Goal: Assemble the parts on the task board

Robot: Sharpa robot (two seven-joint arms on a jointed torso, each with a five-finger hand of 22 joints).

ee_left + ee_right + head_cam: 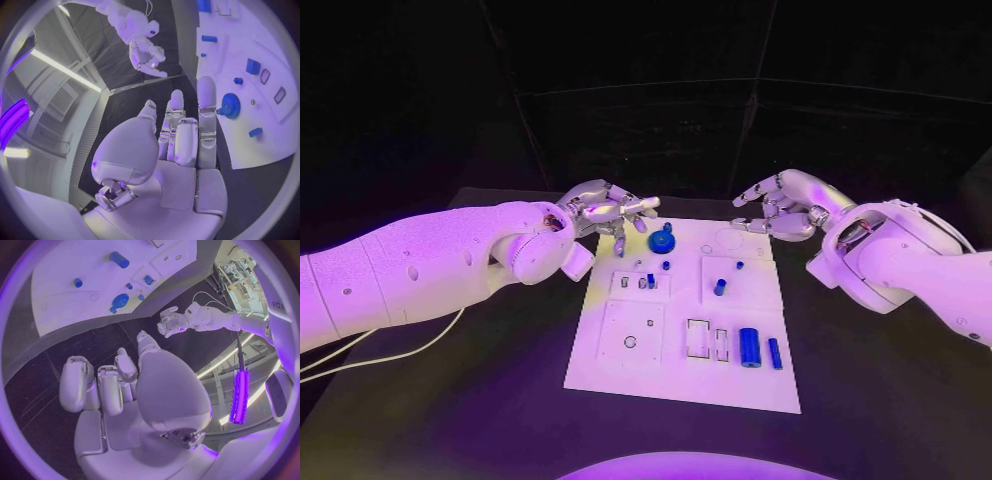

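Both robot hands, left [606,212] and right [783,208], hover spread and empty beyond the task board [625,370]; the left should descend squarely over the blue gear [662,241].

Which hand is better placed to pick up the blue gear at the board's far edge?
Left, probably. The left hand hovers open beside the blue gear at the task board corner; the right hand hovers open farther off.

We see the white task board [625,370] mid-table; a blue gear [662,241] near its far edge, blue cylinders [750,347] toward its near right corner.
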